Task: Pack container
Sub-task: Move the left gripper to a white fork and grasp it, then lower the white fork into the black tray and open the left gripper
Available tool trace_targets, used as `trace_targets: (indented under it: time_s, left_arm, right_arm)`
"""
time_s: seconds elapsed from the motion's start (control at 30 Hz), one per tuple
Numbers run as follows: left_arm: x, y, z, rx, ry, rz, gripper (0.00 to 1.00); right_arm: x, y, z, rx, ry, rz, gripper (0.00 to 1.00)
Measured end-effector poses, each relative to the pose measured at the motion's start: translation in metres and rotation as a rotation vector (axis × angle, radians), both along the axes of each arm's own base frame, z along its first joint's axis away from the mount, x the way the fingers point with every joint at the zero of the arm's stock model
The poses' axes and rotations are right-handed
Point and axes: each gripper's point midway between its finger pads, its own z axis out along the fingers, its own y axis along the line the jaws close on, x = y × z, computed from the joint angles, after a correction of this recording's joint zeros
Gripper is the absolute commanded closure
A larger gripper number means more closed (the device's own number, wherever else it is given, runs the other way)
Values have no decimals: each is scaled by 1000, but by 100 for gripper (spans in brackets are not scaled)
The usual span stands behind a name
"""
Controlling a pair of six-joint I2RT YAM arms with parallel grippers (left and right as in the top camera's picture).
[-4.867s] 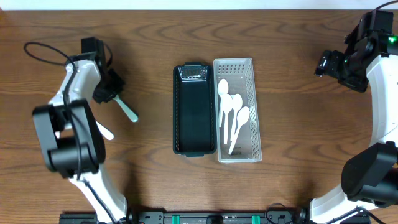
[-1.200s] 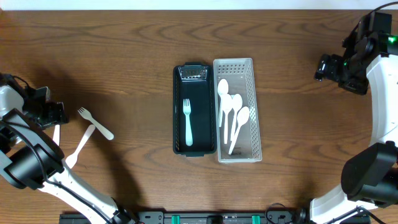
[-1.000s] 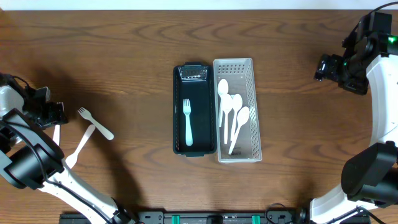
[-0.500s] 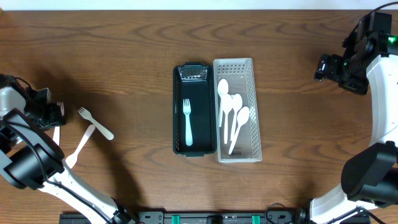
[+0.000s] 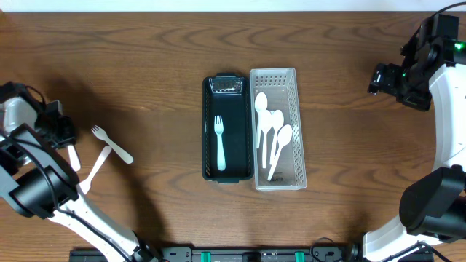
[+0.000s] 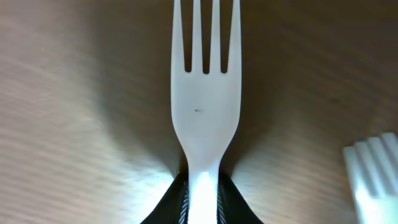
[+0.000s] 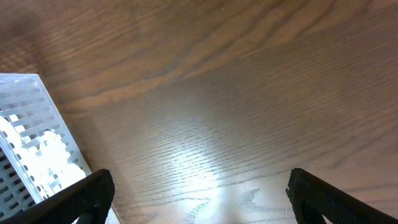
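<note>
On the wooden table (image 5: 145,44), at centre, the black container (image 5: 228,94), touching the white basket (image 5: 277,76) on its right. At far left, the left gripper (image 5: 57,129), shown only by the left wrist view to be clenched on the held fork (image 6: 205,106). At far right, the right gripper (image 5: 380,76), shown by its own wrist view to be released, fingertips (image 7: 93,193) wide apart over bare wood. Near the left gripper, one loose fork and one loose spoon. Inside the container, one packed fork (image 5: 219,142). Inside the basket, spoons (image 5: 271,135).

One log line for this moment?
left end effector: shut on held fork | right end effector: open, empty | black container: one packed fork | white basket: four spoons
</note>
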Motion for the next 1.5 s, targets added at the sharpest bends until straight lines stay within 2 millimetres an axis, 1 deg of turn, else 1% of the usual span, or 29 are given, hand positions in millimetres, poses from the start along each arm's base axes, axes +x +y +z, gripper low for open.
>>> trace_targets:
  time_s: [0.07, 0.17, 0.23, 0.27, 0.33, 0.37, 0.4, 0.43, 0.5, 0.53, 0.6, 0.63, 0.67, 0.7, 0.73, 0.8, 0.87, 0.97, 1.03, 1.07, 1.13, 1.23, 1.37, 1.47, 1.5]
  left_arm:
    - [6, -11, 1, -7, 7, -7, 94]
    - [13, -35, 3, -23, 26, -29, 94]
    - [17, -53, 13, -30, 36, -49, 94]
    - [19, -61, 22, -29, 34, -59, 94]
    - [28, -76, 51, -10, -3, -81, 95]
    - [33, -84, 69, 3, -31, -97, 94]
    - [39, -94, 93, 19, -71, -112, 94]
    - [44, -101, 112, 36, -109, -127, 94]
    - [55, -128, 161, 71, -216, -170, 94]
    - [57, -140, 179, 82, -258, -188, 94]
    - [61, -178, 214, 89, -350, -243, 94]
    - [61, -196, 224, 83, -380, -267, 94]
    - [60, -222, 234, 68, -408, -303, 94]
    - [59, -239, 239, 54, -425, -329, 94]
    - [58, -265, 241, 25, -434, -360, 94]
    - [55, -300, 240, -15, -436, -391, 94]
    - [53, -341, 236, -59, -436, -424, 94]
    - [49, -387, 228, -106, -432, -467, 94]
    - [46, -412, 218, -127, -410, -492, 94]
    - [46, -420, 211, -132, -396, -498, 94]
    - [45, -431, 195, -134, -354, -503, 94]
    - [47, -440, 158, -123, -262, -496, 94]
    - [48, -441, 107, -97, -136, -478, 94]
    - [48, -441, 77, -82, -68, -471, 94]
    - [47, -440, 70, -78, -52, -470, 94]
  right_arm:
    - [0, 0, 0, 0, 0, 0, 7]
    - [0, 0, 0, 0, 0, 0, 8]
    - [0, 0, 0, 0, 0, 1, 7]
    - [0, 0, 0, 0, 0, 1, 7]
    - [0, 0, 0, -1, -1, 2, 7]
    - [1, 0, 0, -1, -2, 4, 7]
    - [1, 0, 0, -2, -3, 6, 7]
    - [1, 0, 0, -2, -4, 7, 7]
    - [2, 0, 0, -4, -7, 9, 7]
    - [2, 0, 0, -4, -8, 11, 7]
    - [2, 0, 0, -6, -8, 16, 7]
    - [2, 0, 0, -7, -8, 20, 7]
    - [2, 0, 0, -8, -8, 25, 7]
    - [2, 0, 0, -9, -8, 30, 7]
    - [2, 0, 0, -10, -8, 34, 7]
    - [2, 0, 0, -13, -8, 43, 7]
    - [2, 0, 0, -15, -8, 56, 7]
    - [2, 0, 0, -19, -8, 67, 6]
    - [2, 0, 1, -21, -9, 75, 6]
    - [2, 0, 0, -21, -8, 78, 6]
    - [2, 0, 0, -22, -8, 82, 6]
    - [2, 0, 0, -22, -8, 82, 6]
    - [2, 0, 0, -22, -8, 83, 6]
    - [2, 0, 0, -22, -7, 83, 6]
    - [2, 0, 0, -22, -7, 83, 6]
